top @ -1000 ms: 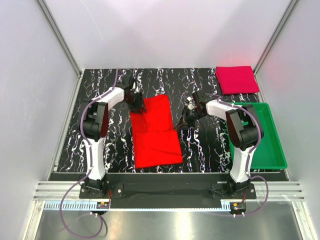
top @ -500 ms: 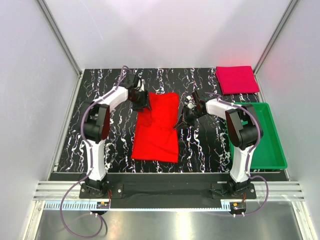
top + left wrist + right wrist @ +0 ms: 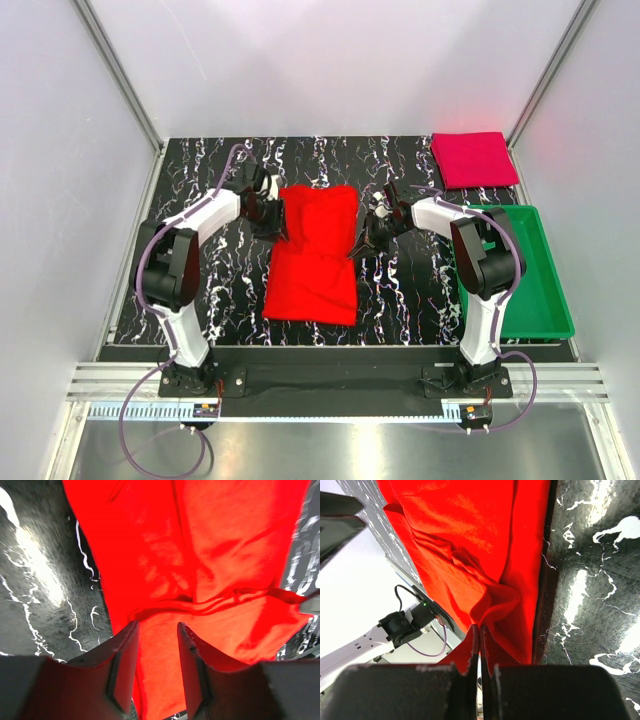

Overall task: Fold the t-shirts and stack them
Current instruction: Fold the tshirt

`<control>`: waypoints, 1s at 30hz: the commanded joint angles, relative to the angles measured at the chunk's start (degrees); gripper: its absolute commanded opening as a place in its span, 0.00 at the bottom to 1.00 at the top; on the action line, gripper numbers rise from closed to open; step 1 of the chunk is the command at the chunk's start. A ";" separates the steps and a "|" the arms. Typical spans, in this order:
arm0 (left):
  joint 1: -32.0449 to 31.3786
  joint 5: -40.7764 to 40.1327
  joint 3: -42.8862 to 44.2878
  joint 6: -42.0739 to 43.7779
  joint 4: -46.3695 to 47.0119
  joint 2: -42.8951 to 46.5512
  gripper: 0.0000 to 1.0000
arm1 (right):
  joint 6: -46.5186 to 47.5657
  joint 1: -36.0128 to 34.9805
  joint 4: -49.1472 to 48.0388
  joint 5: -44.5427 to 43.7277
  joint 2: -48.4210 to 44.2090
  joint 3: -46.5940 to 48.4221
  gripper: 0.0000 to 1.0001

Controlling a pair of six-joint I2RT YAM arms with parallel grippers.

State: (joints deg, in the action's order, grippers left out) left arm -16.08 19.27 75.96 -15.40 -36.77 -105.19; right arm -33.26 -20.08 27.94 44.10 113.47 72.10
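Arms (image 3: 212,208) (image 3: 436,213) outstretched beside red t-shirt (image 3: 312,255)

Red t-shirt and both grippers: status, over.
Left gripper open at left edge of red t-shirt. Right gripper shut, pinching its right edge. Crimson t-shirt folded, far right corner; path unobstructed.

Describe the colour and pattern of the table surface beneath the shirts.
The table is black with irregular white marble-like streaks; best seen in the top external view.

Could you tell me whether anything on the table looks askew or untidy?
The red shirt is rumpled: its outline is crooked, and cloth bunches where the right hand pinches its edge. The crimson shirt lies neatly folded.
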 commanded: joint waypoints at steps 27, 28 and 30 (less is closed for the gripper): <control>-1.59 -1.77 -2.75 -0.60 0.13 -1.09 0.00 | 1.09 -0.14 -0.26 0.02 1.67 1.91 0.00; -1.59 -2.99 -3.01 -0.86 -0.05 0.06 0.00 | 1.00 -0.05 -0.17 0.02 1.23 1.82 0.00; -1.50 -3.71 -3.80 -1.04 -1.10 2.08 0.00 | 0.74 -0.05 -0.08 0.37 0.70 1.56 0.00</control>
State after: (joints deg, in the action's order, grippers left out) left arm -17.56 18.11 72.93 -16.36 -37.01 -108.64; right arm -33.19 -20.08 27.92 44.07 114.93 72.10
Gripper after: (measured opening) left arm 0.012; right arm 0.012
